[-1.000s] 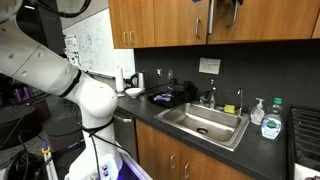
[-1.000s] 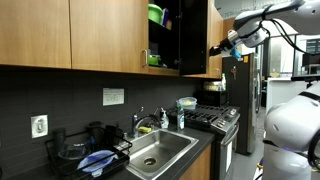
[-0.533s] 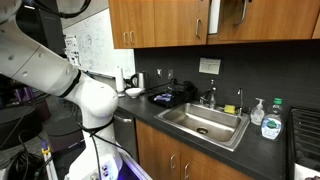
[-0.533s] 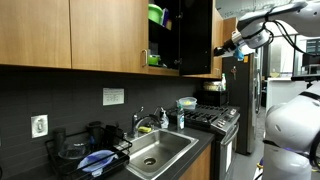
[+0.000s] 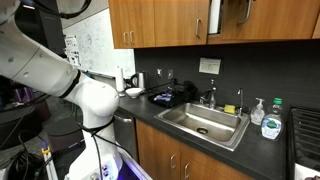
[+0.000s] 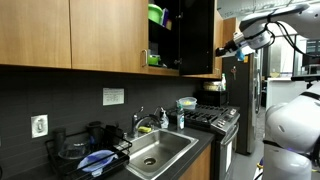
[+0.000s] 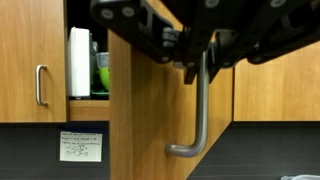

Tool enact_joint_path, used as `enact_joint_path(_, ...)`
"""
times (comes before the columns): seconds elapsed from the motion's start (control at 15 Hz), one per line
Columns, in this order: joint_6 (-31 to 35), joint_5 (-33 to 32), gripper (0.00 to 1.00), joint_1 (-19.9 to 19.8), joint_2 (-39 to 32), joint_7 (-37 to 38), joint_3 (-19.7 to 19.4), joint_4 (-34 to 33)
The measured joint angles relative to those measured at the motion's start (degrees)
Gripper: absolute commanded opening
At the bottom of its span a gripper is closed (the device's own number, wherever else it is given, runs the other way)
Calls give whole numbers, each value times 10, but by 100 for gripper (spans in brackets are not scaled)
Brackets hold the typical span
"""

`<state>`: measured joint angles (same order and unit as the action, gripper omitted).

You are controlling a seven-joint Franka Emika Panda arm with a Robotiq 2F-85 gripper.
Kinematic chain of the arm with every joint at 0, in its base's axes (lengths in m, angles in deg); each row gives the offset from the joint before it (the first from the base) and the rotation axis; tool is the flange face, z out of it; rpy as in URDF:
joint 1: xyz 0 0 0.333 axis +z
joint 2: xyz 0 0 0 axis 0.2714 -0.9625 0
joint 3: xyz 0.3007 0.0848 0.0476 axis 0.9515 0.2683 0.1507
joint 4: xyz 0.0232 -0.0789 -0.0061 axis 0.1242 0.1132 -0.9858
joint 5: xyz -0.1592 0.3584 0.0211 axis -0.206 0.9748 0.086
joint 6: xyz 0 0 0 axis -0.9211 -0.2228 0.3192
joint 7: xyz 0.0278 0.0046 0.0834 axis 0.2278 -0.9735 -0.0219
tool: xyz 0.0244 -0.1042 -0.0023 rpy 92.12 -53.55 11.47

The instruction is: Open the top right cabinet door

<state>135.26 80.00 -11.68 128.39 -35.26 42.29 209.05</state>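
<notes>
The top right cabinet door [image 7: 150, 110] stands swung open, its wooden face toward the wrist camera. Its metal bar handle [image 7: 202, 110] runs down from between my fingers. My gripper [image 7: 200, 62] enters from the top of the wrist view and is shut on that handle. In an exterior view the door [image 6: 196, 38] shows dark and nearly edge-on, with the gripper [image 6: 222, 50] at its outer edge. In an exterior view the gripper [image 5: 240, 8] is up at the cabinet row. The open cabinet holds a green cup [image 7: 103, 75] and a white object [image 7: 79, 60].
The neighbouring door [image 7: 30, 60] is closed, with its own handle [image 7: 40, 85]. Below are a sink [image 5: 205, 120], a soap bottle [image 5: 270, 125], a dish rack [image 5: 170, 95] and a stove [image 6: 205, 115]. A fridge [image 6: 240, 100] stands beside the arm.
The gripper has moved a little outward with the handle, and the door has swung slightly further open.
</notes>
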Motion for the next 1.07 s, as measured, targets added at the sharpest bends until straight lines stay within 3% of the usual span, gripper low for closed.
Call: enact_joint_path(1.07,-91,7,3,126,18,-86,-140,-107)
